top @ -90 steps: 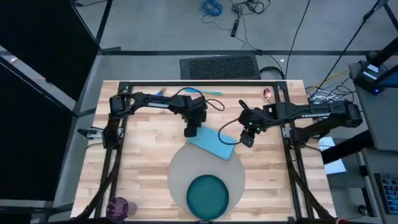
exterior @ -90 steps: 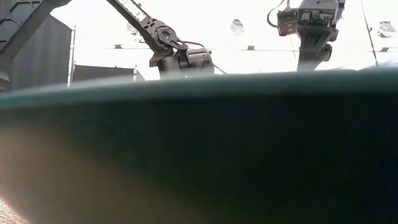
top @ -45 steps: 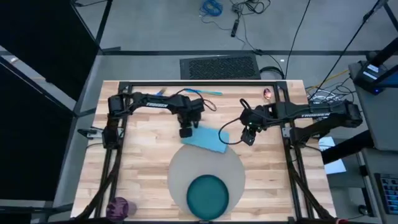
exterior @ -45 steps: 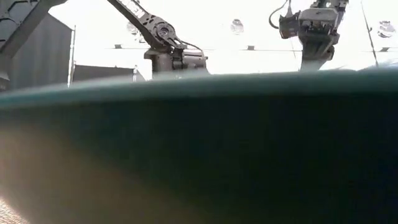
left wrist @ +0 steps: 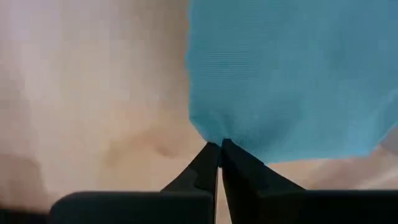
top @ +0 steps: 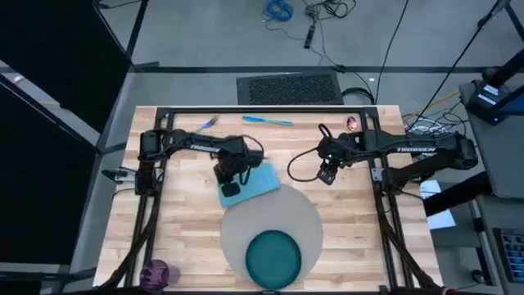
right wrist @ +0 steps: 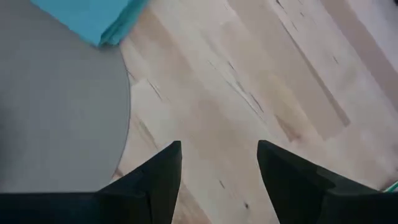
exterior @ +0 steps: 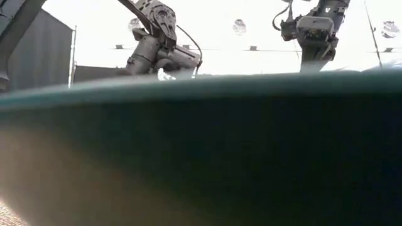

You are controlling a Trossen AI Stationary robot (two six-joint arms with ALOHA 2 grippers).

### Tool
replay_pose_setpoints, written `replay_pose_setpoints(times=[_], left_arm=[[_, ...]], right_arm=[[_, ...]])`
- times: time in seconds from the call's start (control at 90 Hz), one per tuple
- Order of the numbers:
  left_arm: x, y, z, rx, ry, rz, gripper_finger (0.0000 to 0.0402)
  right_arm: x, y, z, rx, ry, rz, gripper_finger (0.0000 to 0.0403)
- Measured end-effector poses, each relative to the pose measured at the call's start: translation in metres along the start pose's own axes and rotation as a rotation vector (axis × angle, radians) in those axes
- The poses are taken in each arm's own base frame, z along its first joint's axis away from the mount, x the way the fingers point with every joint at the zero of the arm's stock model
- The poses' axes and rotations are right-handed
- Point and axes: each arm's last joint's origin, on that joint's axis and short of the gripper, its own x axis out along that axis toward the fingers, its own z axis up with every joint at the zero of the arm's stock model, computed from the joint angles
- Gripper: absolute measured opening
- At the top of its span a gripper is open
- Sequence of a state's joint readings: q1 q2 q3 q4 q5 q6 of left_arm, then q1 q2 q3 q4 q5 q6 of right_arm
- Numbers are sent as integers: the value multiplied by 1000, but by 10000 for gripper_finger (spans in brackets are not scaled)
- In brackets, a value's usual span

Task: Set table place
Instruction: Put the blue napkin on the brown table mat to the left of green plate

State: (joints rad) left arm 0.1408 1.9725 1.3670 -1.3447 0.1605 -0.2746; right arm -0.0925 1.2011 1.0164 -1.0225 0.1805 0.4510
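Note:
A light blue napkin lies flat on the table, just beyond the round grey mat; one corner reaches the mat's edge. My left gripper is shut on the napkin's near-left corner. A dark teal plate sits on the mat's near part, and its rim fills the low view. My right gripper hovers open over bare wood to the right of the napkin, with nothing between its fingers. Blue-handled cutlery lies at the far edge. A purple cup stands at the near left corner. My left gripper pinches the napkin's corner between its two shut fingertips. It comes from above, slanting in from the table's left. The rest of the napkin spreads flat on the wood beyond the fingers.
A fork lies near the far edge, left of the other cutlery. A small reddish thing sits at the far right. Black frame rails run along both sides of the table. Bare wood shows left and right of the mat.
My left gripper has moved toward the table's left and near edges, dragging the napkin by its corner. The napkin has slid left along the table and turned, so that it now lies mostly off the mat. My right gripper has drawn back a little toward the far edge.

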Motion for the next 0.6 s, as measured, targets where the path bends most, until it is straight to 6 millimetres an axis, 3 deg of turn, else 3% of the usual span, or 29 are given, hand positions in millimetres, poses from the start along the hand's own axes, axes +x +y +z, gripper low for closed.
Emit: replay_pose_setpoints(times=[0.311,0.6], left_arm=[[14,-63,-32,-84,110,-6,0],[34,-126,-76,-132,196,-3,0]], right_arm=[[-1,5,-1,-51,6,43,194],[-2,11,-5,-110,27,95,194]])
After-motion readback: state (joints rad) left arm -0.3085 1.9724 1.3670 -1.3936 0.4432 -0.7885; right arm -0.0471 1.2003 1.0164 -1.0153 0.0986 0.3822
